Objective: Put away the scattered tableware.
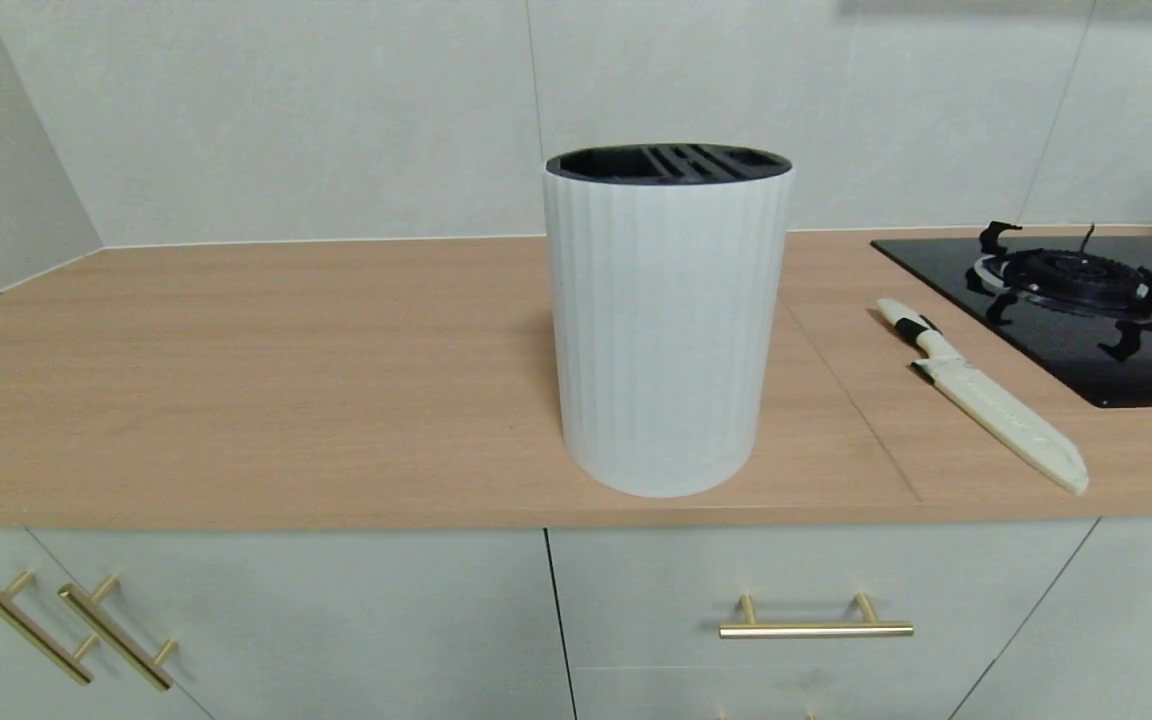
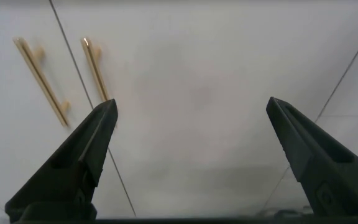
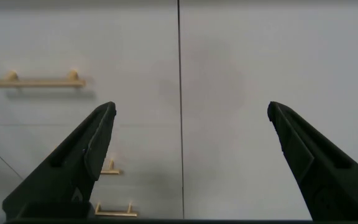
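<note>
- Lying diagonally on the bench [image 1: 236, 380], right of frame, the knife [image 1: 981, 393] points its tip lower right.
- Left pincer [image 2: 191, 102] and right pincer [image 3: 191, 106] gape wide, facing cabinet doors [image 3: 241, 74].

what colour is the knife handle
White with black bands, on the knife lying beside the stove; head view shows it best.

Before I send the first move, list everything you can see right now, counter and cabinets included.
Knife holder: one, white ribbed cylinder with a black slotted top, upright mid-countertop.
Knife: one, whitish blade, white-and-black handle, flat on the countertop between holder and hob.
Gas hob: one, black, at the countertop's right end.
Countertop: one, light wood.
Cabinet handles: at least three, brass-coloured, on pale cabinet fronts below.
Left pincer: one, dark, open, facing cabinet fronts.
Right pincer: one, dark, open, facing cabinet fronts.
</note>
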